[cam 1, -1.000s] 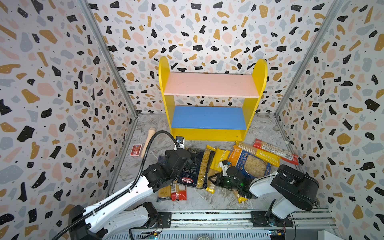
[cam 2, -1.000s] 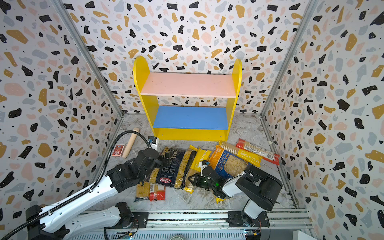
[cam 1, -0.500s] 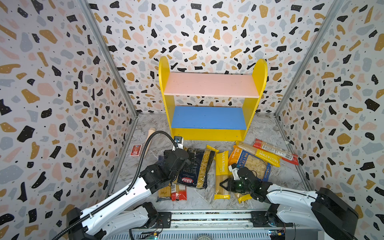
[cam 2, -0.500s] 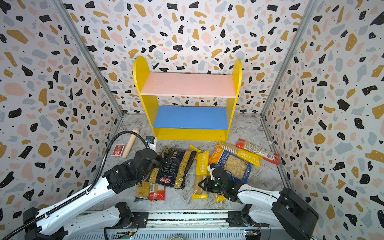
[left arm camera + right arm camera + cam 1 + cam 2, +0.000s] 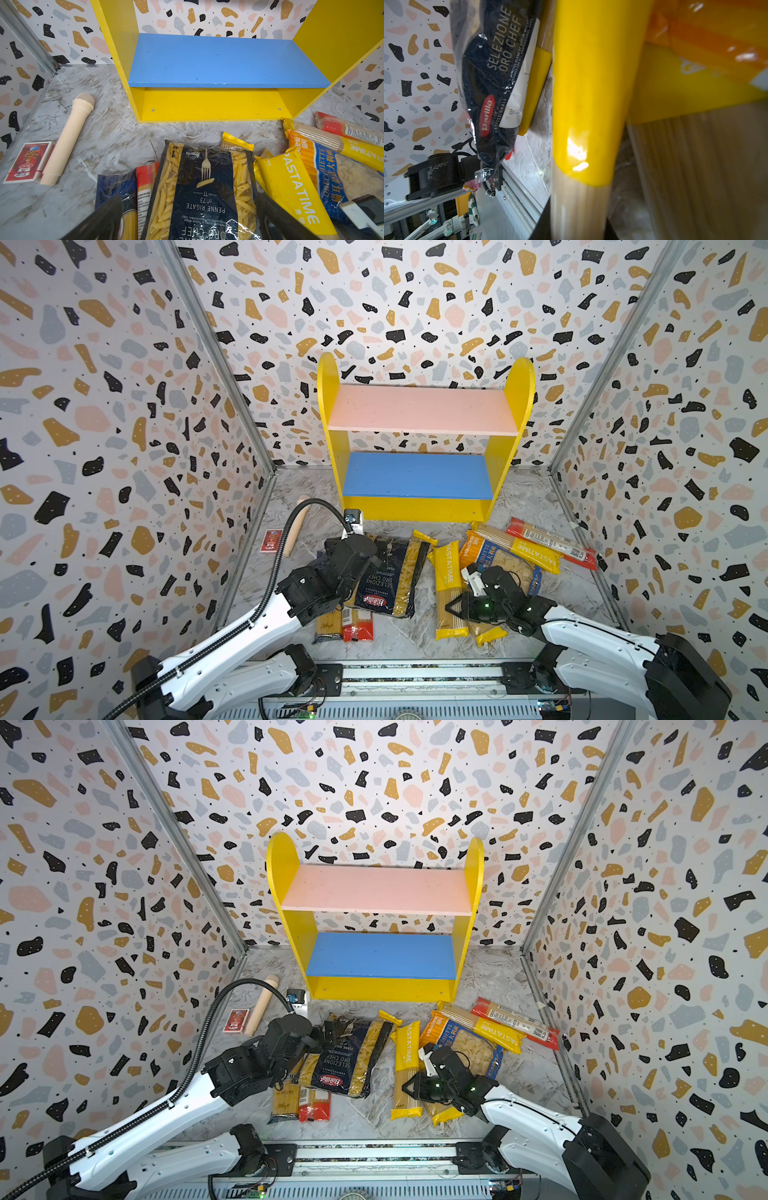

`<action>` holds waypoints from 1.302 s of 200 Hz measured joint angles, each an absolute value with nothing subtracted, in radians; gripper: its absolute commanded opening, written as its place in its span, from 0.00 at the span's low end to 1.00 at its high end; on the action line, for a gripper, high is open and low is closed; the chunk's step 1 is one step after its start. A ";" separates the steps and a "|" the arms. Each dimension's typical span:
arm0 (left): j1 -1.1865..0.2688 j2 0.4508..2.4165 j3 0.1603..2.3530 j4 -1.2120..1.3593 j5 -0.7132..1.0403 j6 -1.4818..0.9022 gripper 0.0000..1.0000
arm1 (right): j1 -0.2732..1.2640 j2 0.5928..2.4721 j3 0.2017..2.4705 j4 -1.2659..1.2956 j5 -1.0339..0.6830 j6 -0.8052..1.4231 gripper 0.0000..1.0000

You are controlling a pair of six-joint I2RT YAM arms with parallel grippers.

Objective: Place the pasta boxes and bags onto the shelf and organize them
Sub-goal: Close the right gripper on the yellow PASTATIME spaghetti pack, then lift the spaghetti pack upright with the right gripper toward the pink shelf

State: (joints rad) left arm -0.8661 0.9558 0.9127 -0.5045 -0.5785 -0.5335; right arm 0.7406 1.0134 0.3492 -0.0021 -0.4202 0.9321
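The shelf (image 5: 422, 408) stands at the back with its pink and blue boards bare. Pasta packs lie on the floor in front of it. My right gripper (image 5: 455, 608) (image 5: 577, 228) is shut on a long yellow PASTATIME spaghetti pack (image 5: 449, 589) near its front end. The pack points toward the shelf. My left gripper (image 5: 190, 224) is open, held well above the black Barilla penne bag (image 5: 390, 576) (image 5: 207, 197). A blue-orange bag (image 5: 503, 560), another yellow pack (image 5: 528, 549) and a red-ended pack (image 5: 548, 541) lie to the right.
A beige wooden stick (image 5: 295, 526) and a small red card box (image 5: 271, 540) lie left of the shelf. A dark-blue pack (image 5: 116, 187) and a red-ended pack (image 5: 357, 620) sit under the left arm. A metal rail (image 5: 415, 672) runs along the front.
The right arm has stretched out and its gripper has turned the yellow pack from slanted to pointing straight at the shelf, with its jaws closing slightly. The left arm has barely moved.
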 measured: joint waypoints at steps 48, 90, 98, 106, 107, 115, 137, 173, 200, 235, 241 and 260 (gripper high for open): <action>-0.866 0.952 0.937 -0.543 -0.611 -0.541 1.00 | 0.735 1.013 0.540 -0.066 -0.486 0.910 0.11; -0.866 0.947 0.945 -0.584 -0.648 -0.554 0.99 | 0.735 1.012 0.727 -0.149 -0.508 0.861 0.11; -0.866 0.947 0.946 -0.588 -0.654 -0.555 1.00 | 0.735 1.012 0.762 -0.169 -0.510 0.851 0.11; -0.866 0.947 0.947 -0.597 -0.660 -0.557 1.00 | 0.735 1.013 0.793 -0.186 -0.511 0.842 0.11; -0.866 0.947 0.948 -0.598 -0.661 -0.557 1.00 | 0.735 1.014 0.799 -0.190 -0.511 0.840 0.11; -0.866 0.947 0.951 -0.604 -0.665 -0.558 1.00 | 0.735 1.016 0.830 -0.206 -0.513 0.831 0.11; -0.866 0.946 0.972 -0.621 -0.675 -0.558 1.00 | 0.735 1.031 0.914 -0.249 -0.513 0.807 0.11; -0.866 0.944 1.000 -0.625 -0.680 -0.555 0.99 | 0.735 1.093 1.097 -0.365 -0.502 0.751 0.11; -0.866 0.958 1.018 -0.624 -0.674 -0.546 1.00 | 0.734 1.168 1.267 -0.411 -0.501 0.718 0.11; -0.866 0.968 1.031 -0.619 -0.661 -0.535 0.99 | 0.734 1.266 1.459 -0.428 -0.505 0.693 0.11; -0.866 0.968 1.031 -0.619 -0.659 -0.534 0.99 | 0.734 1.287 1.497 -0.439 -0.505 0.688 0.11; -0.866 0.968 1.031 -0.619 -0.654 -0.525 1.00 | 0.733 1.373 1.635 -0.474 -0.501 0.665 0.11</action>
